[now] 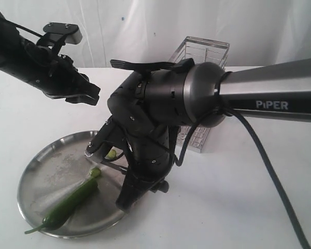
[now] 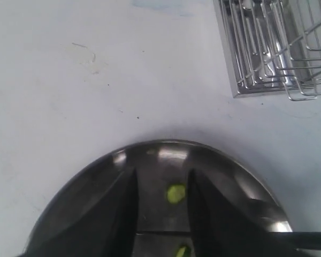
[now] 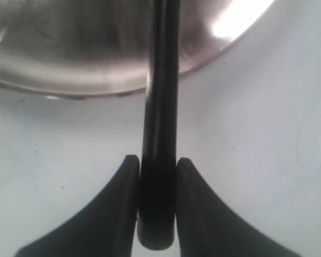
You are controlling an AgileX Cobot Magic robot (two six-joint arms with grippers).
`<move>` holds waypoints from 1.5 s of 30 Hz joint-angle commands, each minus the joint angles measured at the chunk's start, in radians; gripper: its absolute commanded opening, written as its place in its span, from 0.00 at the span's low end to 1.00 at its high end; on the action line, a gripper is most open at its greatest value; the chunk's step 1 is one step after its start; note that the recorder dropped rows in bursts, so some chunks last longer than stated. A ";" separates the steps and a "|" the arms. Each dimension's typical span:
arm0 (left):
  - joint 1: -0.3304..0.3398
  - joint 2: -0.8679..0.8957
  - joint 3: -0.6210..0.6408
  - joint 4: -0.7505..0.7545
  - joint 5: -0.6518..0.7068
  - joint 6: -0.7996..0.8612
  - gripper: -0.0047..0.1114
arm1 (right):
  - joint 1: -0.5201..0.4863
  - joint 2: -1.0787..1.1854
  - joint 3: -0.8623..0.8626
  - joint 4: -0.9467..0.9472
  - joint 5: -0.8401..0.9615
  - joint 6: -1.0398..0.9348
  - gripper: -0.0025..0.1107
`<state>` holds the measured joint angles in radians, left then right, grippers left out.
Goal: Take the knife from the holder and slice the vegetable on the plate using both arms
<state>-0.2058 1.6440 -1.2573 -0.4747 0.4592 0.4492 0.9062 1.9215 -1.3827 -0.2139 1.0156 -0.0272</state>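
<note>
The green vegetable (image 1: 75, 199) lies on the steel plate (image 1: 46, 171), its cut end toward the middle. A small cut piece (image 1: 111, 154) rests apart from it, seen from the left wrist as a pale green slice (image 2: 175, 194). My right gripper (image 3: 157, 201) is shut on the black handle of the knife (image 3: 160, 80), which reaches from the table over the plate's rim (image 3: 69, 75). In the exterior view the right gripper (image 1: 123, 199) points down at the plate's right edge. My left gripper (image 1: 85, 94) hovers open above the plate, holding nothing. The thin dark blade (image 2: 305, 234) crosses below its fingers (image 2: 120, 214).
The wire holder (image 1: 205, 52) stands behind the right arm, also seen past the plate in the left wrist view as the holder (image 2: 273, 48). A black cable (image 1: 272, 176) trails from the right arm across the white table (image 1: 238, 207).
</note>
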 commanded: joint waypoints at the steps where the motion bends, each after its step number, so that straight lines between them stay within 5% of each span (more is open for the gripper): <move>1: 0.005 -0.055 0.061 -0.009 0.019 -0.027 0.36 | -0.003 -0.012 0.000 0.024 -0.050 0.004 0.02; 12: 0.005 -0.168 0.209 -0.011 -0.030 -0.031 0.36 | -0.003 -0.008 0.000 0.041 -0.135 0.002 0.04; 19: 0.005 -0.220 0.258 -0.011 -0.029 -0.056 0.36 | -0.003 0.039 0.000 0.125 -0.169 0.004 0.30; 23: 0.005 -0.262 0.291 -0.011 -0.029 -0.056 0.36 | -0.003 0.045 0.000 0.130 -0.205 0.004 0.35; 31: 0.005 -0.425 0.303 -0.007 -0.059 -0.056 0.34 | -0.003 -0.041 0.000 0.126 -0.279 0.037 0.35; 37: 0.006 -0.553 0.303 -0.007 -0.054 -0.056 0.05 | -0.003 -0.112 0.002 0.107 -0.300 0.037 0.33; 42: 0.006 -0.679 0.341 -0.007 -0.038 -0.061 0.04 | -0.003 -0.202 0.084 0.124 -0.397 0.039 0.06; 45: 0.006 -0.771 0.423 -0.007 -0.049 -0.070 0.04 | -0.003 -0.289 0.170 0.132 -0.497 0.068 0.02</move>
<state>-0.2055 0.9553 -0.9002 -0.4747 0.4035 0.3957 0.9062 1.7112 -1.2800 -0.0874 0.6016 0.0149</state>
